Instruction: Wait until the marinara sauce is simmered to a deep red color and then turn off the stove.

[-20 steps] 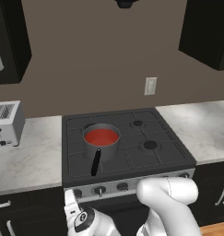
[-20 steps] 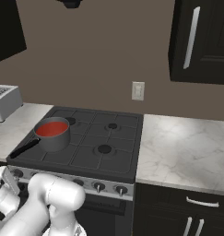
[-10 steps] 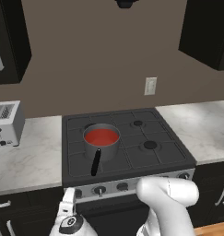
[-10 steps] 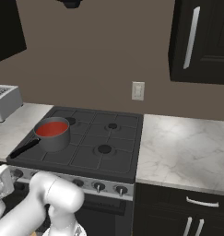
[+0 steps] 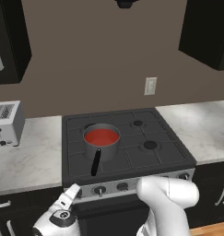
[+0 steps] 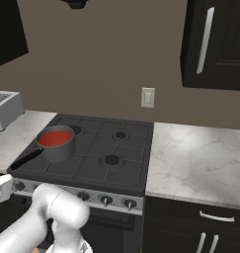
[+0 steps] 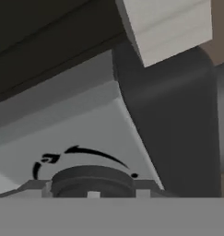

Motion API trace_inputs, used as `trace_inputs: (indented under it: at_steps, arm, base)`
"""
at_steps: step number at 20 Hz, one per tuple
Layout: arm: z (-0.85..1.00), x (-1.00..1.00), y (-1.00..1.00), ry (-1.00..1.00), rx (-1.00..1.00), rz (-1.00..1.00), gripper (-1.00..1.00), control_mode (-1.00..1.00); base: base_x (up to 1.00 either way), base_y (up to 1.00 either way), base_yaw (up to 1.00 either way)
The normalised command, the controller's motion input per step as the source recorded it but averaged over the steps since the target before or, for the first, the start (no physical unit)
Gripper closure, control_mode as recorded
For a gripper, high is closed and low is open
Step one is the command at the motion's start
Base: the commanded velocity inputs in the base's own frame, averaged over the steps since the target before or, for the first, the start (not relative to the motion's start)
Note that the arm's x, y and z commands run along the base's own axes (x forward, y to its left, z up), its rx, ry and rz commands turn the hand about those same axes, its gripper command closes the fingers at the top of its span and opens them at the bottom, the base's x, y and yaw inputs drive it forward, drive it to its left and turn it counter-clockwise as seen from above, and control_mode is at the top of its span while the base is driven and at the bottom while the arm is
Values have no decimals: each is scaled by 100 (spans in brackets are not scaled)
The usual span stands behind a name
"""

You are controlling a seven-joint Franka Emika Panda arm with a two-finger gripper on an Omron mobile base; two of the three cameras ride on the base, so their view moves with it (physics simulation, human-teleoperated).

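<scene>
Left base view has, from nine o'clock across, the toaster (image 5: 6,123), then the gripper (image 5: 73,191) clamped on the far-left knob (image 7: 91,180), the sauce (image 5: 101,136) red in its saucepan (image 5: 102,144) on the stove (image 5: 127,152); best twist squarely, without slipping.

Your gripper (image 5: 73,191) sits low at the stove (image 5: 127,150) front, closed around the far-left knob on the silver panel. Up and right of the jaws you have the saucepan (image 5: 101,141) on the front-left burner, black handle pointing back toward them. In it, the marinara sauce (image 5: 101,136), orange-red and flat. Far left of the jaws, the toaster (image 5: 6,123) on the marble counter (image 5: 28,159).
</scene>
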Motion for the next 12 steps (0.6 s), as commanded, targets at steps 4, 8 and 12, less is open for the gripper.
trace_inputs:
  at_steps: [4, 8, 12]
  arm:
    - [-13, -47, -31, -29, 50, -40, 100, -100]
    - [-16, -48, -36, -31, 48, -40, 100, -100]
    - [-20, -57, -38, -36, 49, -41, 100, -100]
  base:
    - [0, 0, 0]
    - [0, 0, 0]
    - [0, 0, 0]
